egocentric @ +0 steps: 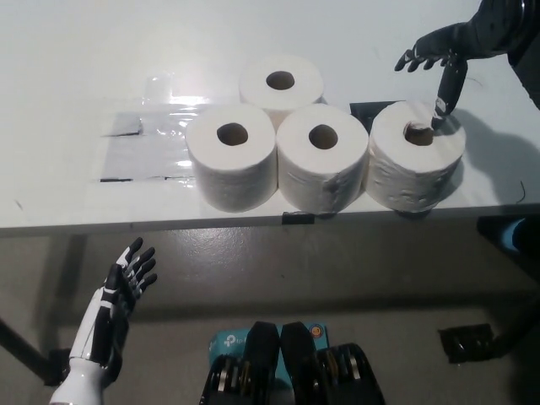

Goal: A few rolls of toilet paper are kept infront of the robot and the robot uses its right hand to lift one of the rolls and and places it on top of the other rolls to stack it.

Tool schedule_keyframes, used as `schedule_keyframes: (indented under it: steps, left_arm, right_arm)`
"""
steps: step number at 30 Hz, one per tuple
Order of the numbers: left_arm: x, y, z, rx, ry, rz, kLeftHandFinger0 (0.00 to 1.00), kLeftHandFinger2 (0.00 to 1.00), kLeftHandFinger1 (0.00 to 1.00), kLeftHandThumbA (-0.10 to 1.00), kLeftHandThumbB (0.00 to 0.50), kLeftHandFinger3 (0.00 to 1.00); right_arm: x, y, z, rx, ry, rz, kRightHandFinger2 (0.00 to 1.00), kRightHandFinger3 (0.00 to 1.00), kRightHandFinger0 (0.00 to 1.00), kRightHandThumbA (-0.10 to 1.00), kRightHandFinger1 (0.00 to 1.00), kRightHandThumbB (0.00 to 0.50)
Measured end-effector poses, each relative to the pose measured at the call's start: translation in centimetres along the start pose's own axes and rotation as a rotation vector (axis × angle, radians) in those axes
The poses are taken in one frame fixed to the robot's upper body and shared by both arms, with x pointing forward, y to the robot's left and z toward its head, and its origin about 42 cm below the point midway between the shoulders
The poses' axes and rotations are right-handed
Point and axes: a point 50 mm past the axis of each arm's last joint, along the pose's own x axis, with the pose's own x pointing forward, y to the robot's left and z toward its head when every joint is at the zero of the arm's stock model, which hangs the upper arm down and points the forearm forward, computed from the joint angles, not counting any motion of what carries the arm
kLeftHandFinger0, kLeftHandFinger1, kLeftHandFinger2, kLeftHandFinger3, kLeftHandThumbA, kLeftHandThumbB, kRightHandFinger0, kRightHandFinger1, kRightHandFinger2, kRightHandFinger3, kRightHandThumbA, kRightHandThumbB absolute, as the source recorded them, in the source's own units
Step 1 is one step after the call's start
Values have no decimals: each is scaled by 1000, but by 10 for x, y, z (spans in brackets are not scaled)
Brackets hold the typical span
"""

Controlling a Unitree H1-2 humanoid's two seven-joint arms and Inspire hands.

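Several white toilet paper rolls stand upright on the white table [67, 101]: one at the back [281, 82], and a front row of a left roll [231, 156], a middle roll [322, 158] and a right roll [417, 164]. My black right hand [440, 59] hovers over the right roll's far side, fingers spread, one finger pointing down at the top of the roll next to its core hole. It holds nothing. My white left hand [118, 295] rests open below the table's front edge at lower left.
A grey taped rectangle [143, 152] lies on the table left of the rolls, and a small dark patch [367, 110] sits behind the right roll. The table's front edge runs just before the front row.
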Motion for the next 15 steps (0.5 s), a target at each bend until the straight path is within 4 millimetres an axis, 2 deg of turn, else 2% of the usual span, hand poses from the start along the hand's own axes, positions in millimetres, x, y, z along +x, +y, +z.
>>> schedule_keyframes:
  steps: [1, 4, 6, 9, 11, 15]
  left_arm:
    - [0, 0, 0, 0, 0, 0, 1000, 1000, 1000, 1000, 474, 1000]
    - [0, 0, 0, 0, -1, 0, 1000, 1000, 1000, 1000, 465, 1000]
    - [0, 0, 0, 0, -1, 0, 1000, 1000, 1000, 1000, 487, 1000]
    - [0, 0, 1, 0, -2, 0, 1000, 1000, 1000, 1000, 500, 1000]
    - [0, 0, 1, 0, -2, 0, 1000, 1000, 1000, 1000, 478, 1000]
    - [0, 0, 1, 0, -2, 0, 1000, 1000, 1000, 1000, 474, 1000]
  right_arm:
    - [1, 1, 0, 1, -2, 2, 1000, 1000, 1000, 985, 1000, 320]
    - [4, 4, -3, 9, -1, 15, 1000, 1000, 1000, 1000, 1000, 331]
    - [4, 5, -3, 5, -2, 14, 1000, 1000, 1000, 1000, 1000, 333]
    - [6, 5, -3, 1, -9, 9, 1000, 1000, 1000, 1000, 1000, 366]
    - [6, 6, -2, 0, -11, 5, 1000, 1000, 1000, 1000, 1000, 393]
    - [8, 7, 1, 2, -13, -3, 1000, 1000, 1000, 1000, 1000, 408]
